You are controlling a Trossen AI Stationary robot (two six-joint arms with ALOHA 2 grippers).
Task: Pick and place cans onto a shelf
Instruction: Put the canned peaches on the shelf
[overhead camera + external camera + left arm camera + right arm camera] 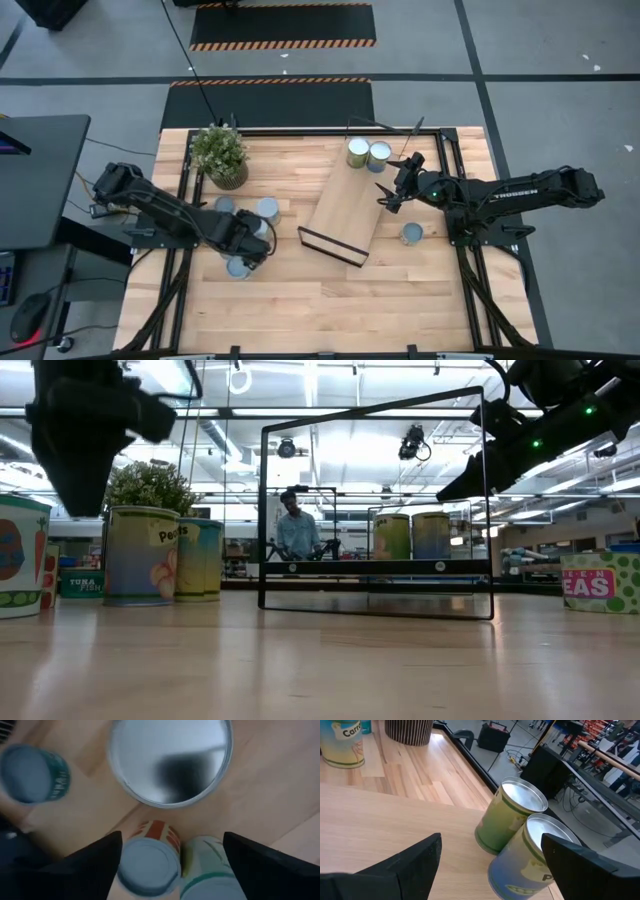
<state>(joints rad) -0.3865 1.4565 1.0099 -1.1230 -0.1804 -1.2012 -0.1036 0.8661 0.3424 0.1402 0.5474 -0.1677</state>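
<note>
The shelf, a light-wood board with a black wire frame, lies slanted mid-table. Two cans stand on its far end; they also show in the right wrist view. My right gripper is open and empty just on the near side of them, above the board. My left gripper is open and points down over a cluster of cans at the left. Two cans stand on the table under its fingers, and a silver-topped can stands beyond.
A potted plant stands at the far left. More cans stand on the table near the left gripper. One can stands to the right of the shelf. A person shows in the room behind.
</note>
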